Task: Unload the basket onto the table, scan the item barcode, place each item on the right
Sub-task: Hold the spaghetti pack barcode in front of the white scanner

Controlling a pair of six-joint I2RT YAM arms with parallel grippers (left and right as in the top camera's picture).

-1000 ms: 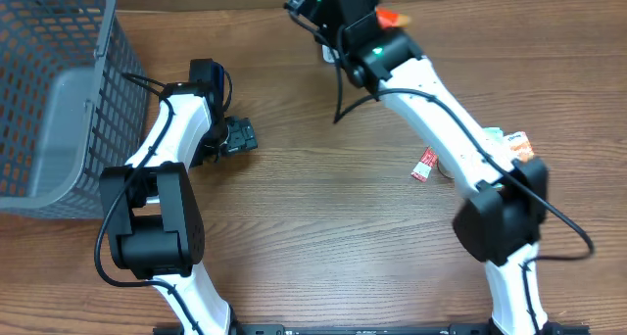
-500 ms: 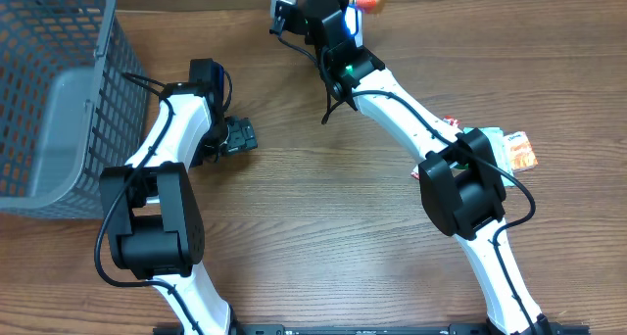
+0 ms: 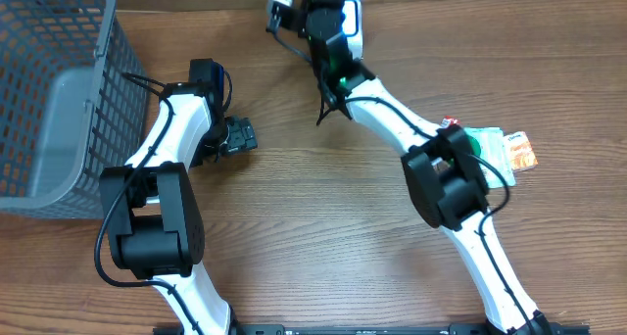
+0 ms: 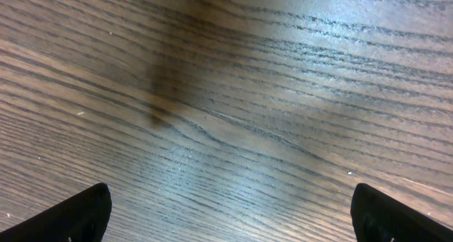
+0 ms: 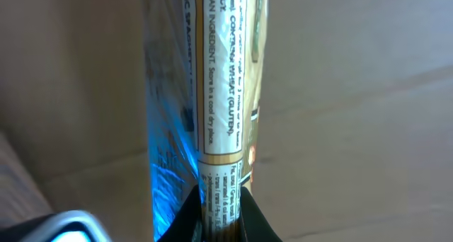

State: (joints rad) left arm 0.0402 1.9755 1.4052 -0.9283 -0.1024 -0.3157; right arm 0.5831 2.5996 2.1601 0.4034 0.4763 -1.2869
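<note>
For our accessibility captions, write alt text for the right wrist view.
A narrow packet printed with ingredient text runs up the frame, pinched at its lower end by the right gripper. Blue light glows along its left side; a plain tan surface fills the background.

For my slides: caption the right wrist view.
Right gripper shut on a spaghetti packet, its ingredients label readable.

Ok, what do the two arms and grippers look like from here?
Left arm and right arm match: white links, bulky black joint housings, loose black cables. Left gripper and right gripper have black fingers. A blue light glows near the right wrist.
</note>
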